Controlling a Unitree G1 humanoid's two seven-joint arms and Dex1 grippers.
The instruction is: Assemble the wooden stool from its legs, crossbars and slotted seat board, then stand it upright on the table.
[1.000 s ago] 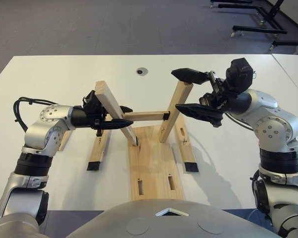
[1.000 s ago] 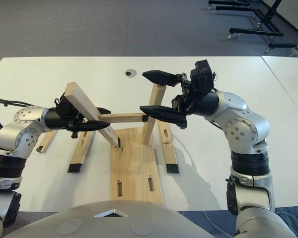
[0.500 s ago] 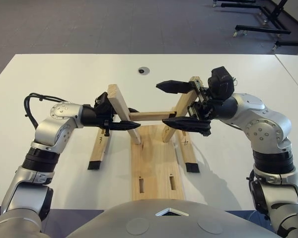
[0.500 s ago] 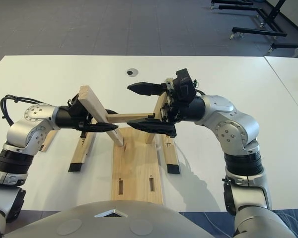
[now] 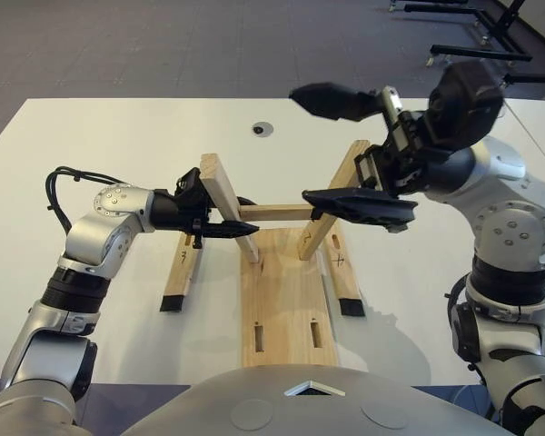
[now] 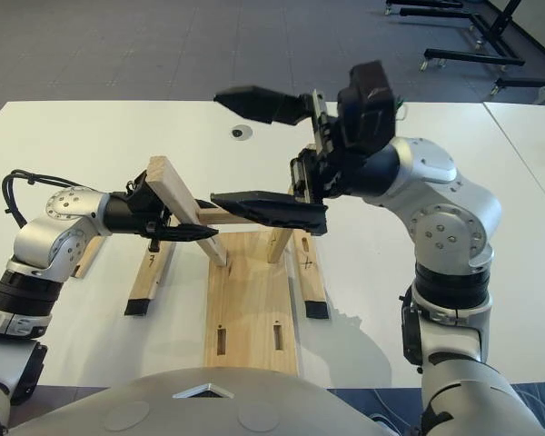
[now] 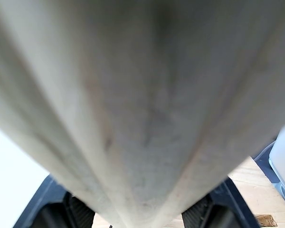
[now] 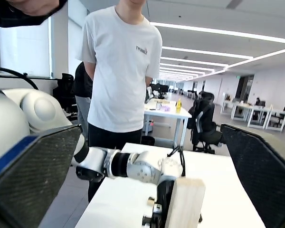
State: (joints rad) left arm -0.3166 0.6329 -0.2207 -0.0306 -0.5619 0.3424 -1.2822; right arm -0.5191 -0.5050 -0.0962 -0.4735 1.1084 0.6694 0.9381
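L claw [image 5: 241,218] clenched on tilted left leg [image 5: 220,186], centre-left. R claw [image 5: 300,145] released, spread wide, high in upper right; its lower finger crosses in front of right leg [image 5: 348,168]. Between legs: crossbar [image 5: 274,213]. Leg ends meet seat board [image 5: 286,309], flat on table [image 5: 118,136], lower centre.

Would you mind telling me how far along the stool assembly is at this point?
Done: the left leg and right leg are joined by a crossbar and stand on the far end of the seat board. In hand: the left gripper is shut on the left leg; the right gripper is open by the right leg. Left: two loose legs lie flat beside the board, and its near slots are empty.
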